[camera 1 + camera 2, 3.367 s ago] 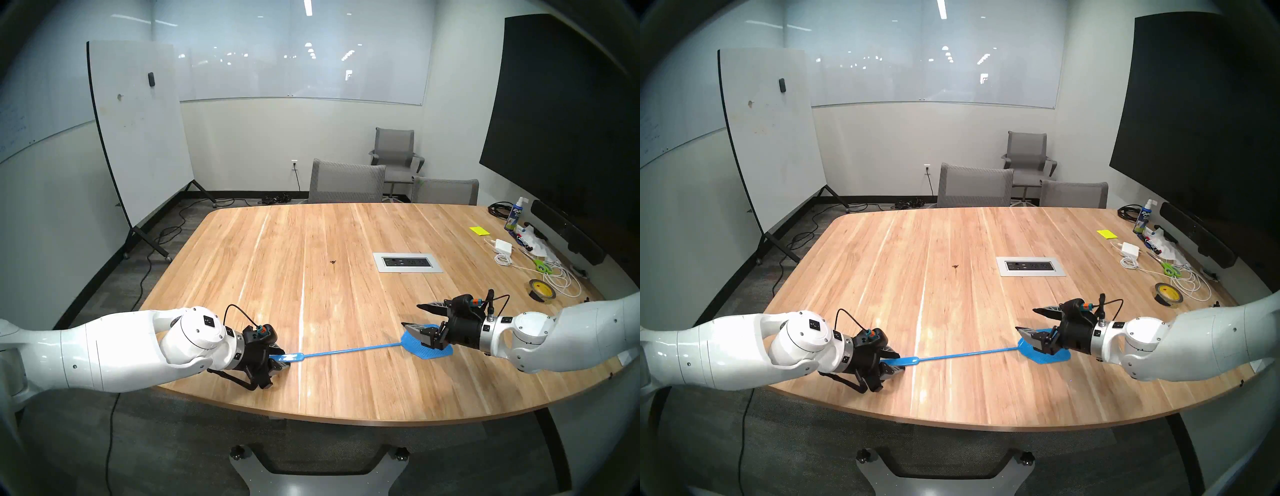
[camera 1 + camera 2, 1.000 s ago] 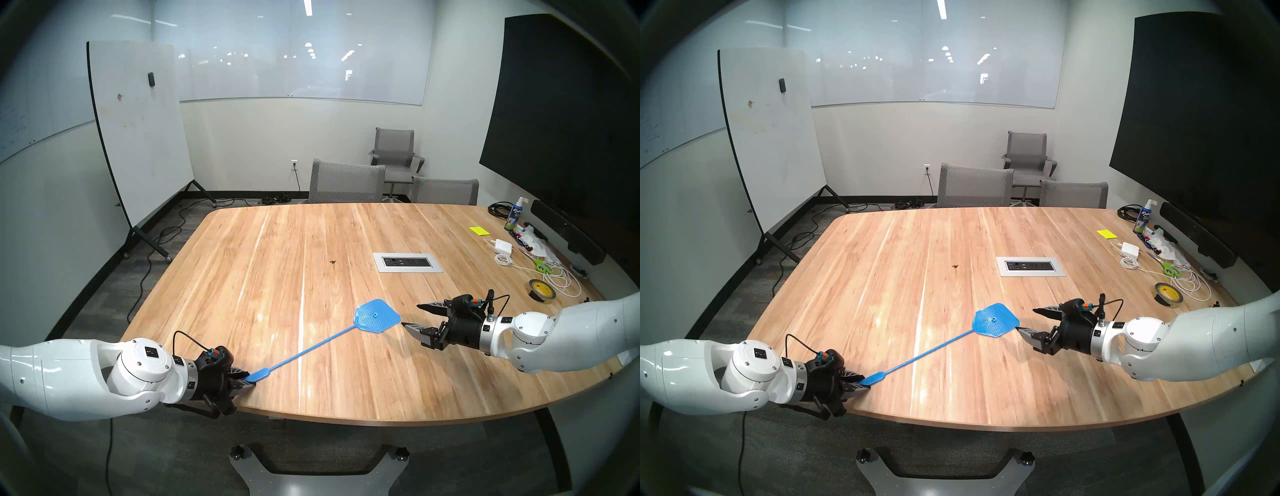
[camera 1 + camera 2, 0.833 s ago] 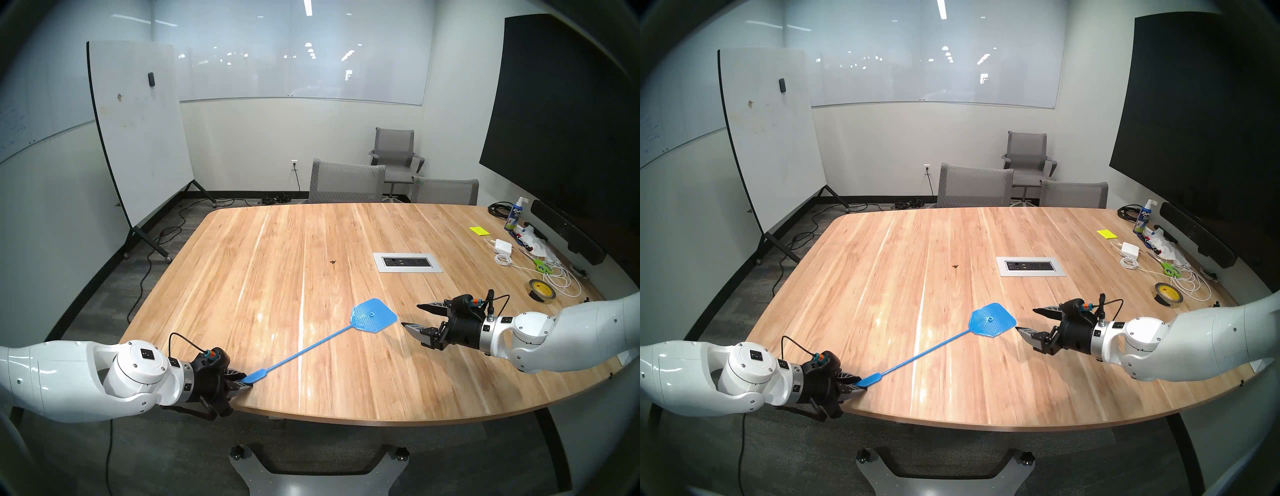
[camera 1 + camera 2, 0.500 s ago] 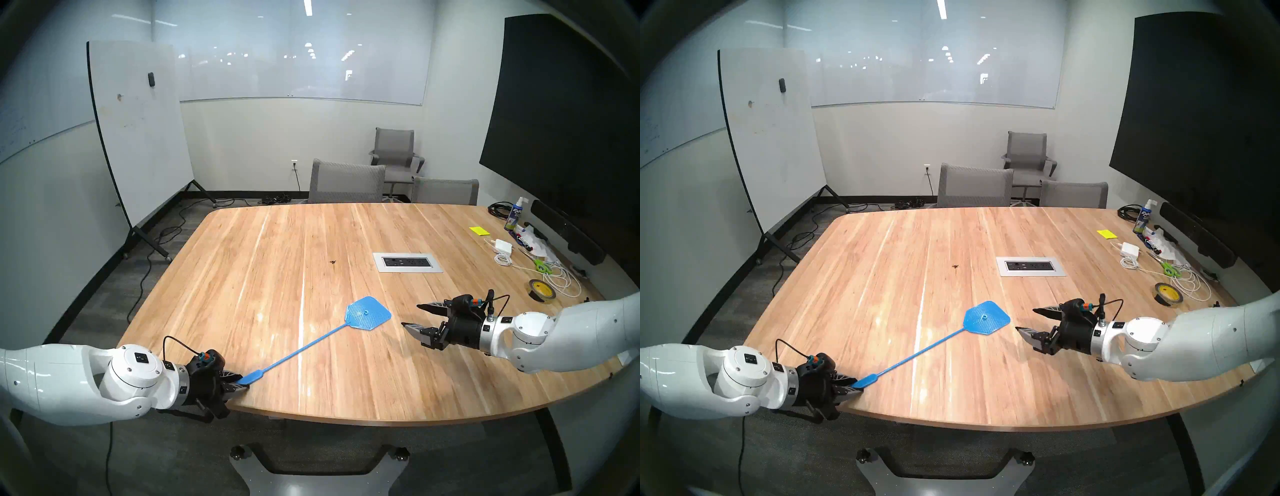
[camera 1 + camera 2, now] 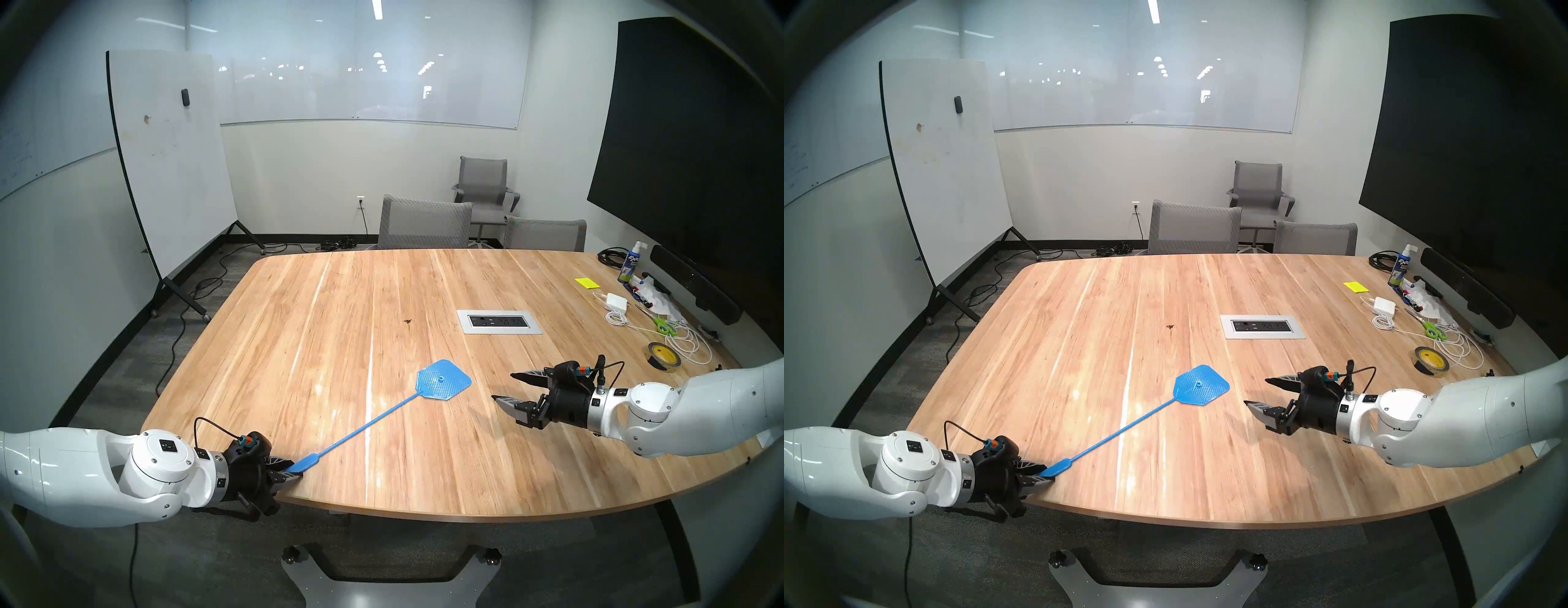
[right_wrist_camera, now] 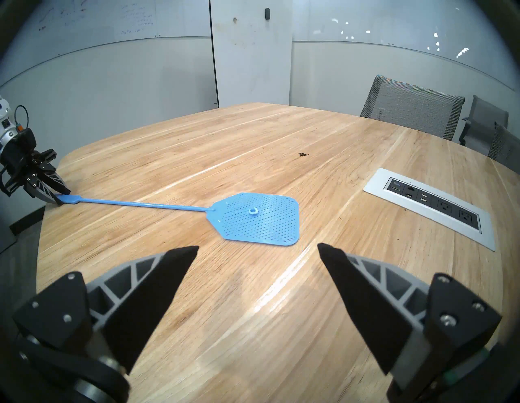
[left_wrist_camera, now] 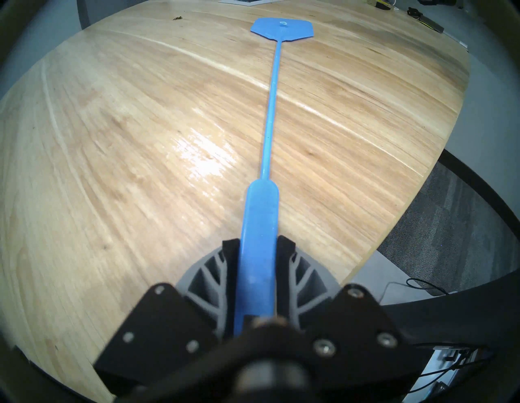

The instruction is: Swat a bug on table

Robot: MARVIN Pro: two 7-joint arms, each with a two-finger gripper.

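The bug [image 5: 408, 321] is a tiny dark speck near the middle of the light-wood table [image 5: 322, 297], left of the silver outlet panel [image 5: 499, 322]; it also shows in the right wrist view [image 6: 303, 154] and the left wrist view [image 7: 177, 18]. My left gripper [image 5: 292, 469] is shut on the handle of a blue fly swatter [image 5: 444, 379] at the table's near left edge [image 7: 257, 253]. The swatter head lies low over the table, short of the bug [image 6: 257, 215]. My right gripper [image 5: 507, 388] is open and empty, right of the swatter head [image 6: 257, 250].
At the table's right side lie a tape roll [image 5: 664, 356], white cables [image 5: 683, 344], green scissors [image 5: 664, 326], a white charger [image 5: 617, 301], yellow notes [image 5: 587, 282] and a spray bottle [image 5: 630, 262]. Grey chairs [image 5: 424, 220] stand behind the table, a whiteboard [image 5: 169, 161] at the left.
My left arm has drawn back left toward the table's near corner, swinging the swatter from lying crosswise under the right gripper to pointing to the right of the bug. The right arm has not moved.
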